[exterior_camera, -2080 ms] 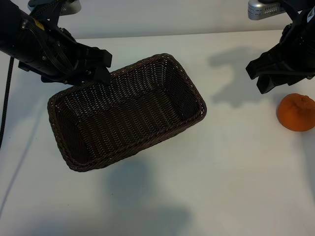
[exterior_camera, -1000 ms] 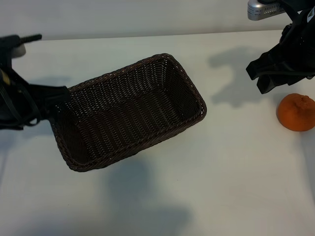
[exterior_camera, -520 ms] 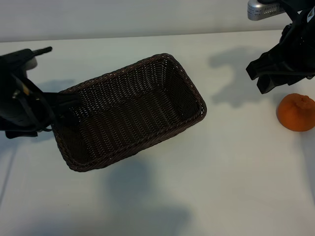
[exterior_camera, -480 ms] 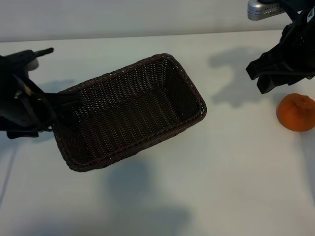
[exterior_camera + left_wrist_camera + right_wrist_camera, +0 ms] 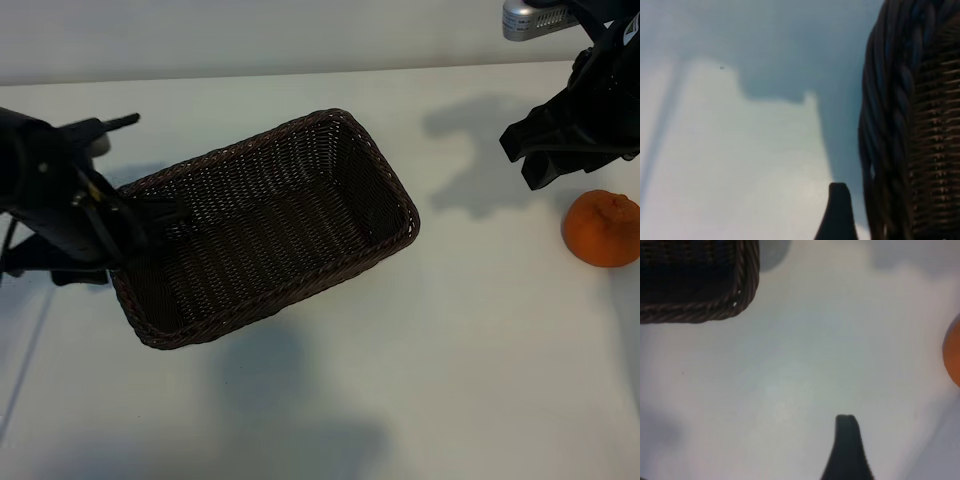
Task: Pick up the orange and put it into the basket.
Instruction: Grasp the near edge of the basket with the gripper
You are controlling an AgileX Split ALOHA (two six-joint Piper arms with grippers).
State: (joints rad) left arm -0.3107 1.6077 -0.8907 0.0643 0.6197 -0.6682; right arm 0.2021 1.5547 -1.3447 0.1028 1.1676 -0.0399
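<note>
The orange lies on the white table at the far right; its edge also shows in the right wrist view. My right gripper hovers open just up and left of it, apart from it, with nothing between its fingers. One finger shows over bare table. The dark-brown wicker basket sits left of centre and holds nothing. My left gripper stands open at the basket's left end. Its one visible finger is just outside the braided rim, gripping nothing.
The table's far edge runs along the top of the exterior view. Bare white table lies between the basket and the orange and along the front. A corner of the basket shows in the right wrist view.
My left arm has moved down towards the basket's left end. The right arm, the orange and the basket have stayed where they were.
</note>
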